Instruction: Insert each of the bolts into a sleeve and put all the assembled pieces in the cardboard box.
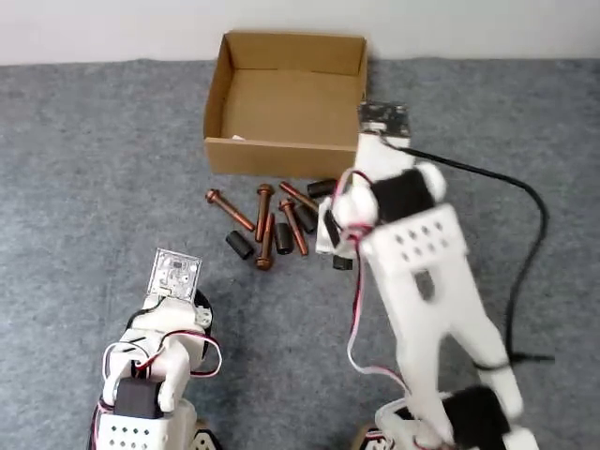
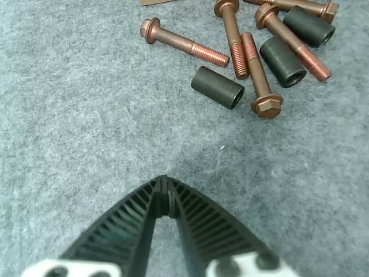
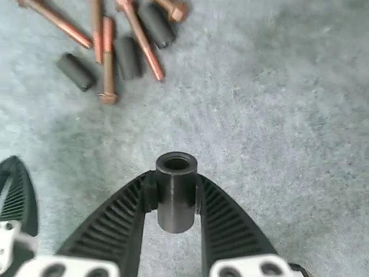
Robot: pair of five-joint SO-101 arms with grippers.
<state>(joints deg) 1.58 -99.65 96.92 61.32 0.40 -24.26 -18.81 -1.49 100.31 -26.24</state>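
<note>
Right wrist view: right gripper [image 3: 176, 183] is clamped on one black sleeve [image 3: 176, 202]. It's a smooth matte cylinder, bore end facing the camera, pinched between the ribbed black fingers [image 3: 115, 222]. Held above the grey felt-like mat [image 3: 277, 115], on the arms' side of the cardboard box [image 1: 281, 157], near its front right corner.

Left wrist view: left gripper [image 2: 167, 189] is clenched tip to tip, nothing between the fingers. It sits over bare mat, farther from the box than the parts pile.

Pile lies just in front of the box's front wall. Bolts [image 1: 230, 210] are copper-coloured, with hex flange heads, plain shanks and threaded ends, fanned at different angles, some touching. Loose sleeves [image 2: 217, 87] are short dark tubes lying on their sides among the bolts.

Box is open-topped plain brown corrugated card with upright walls.
</note>
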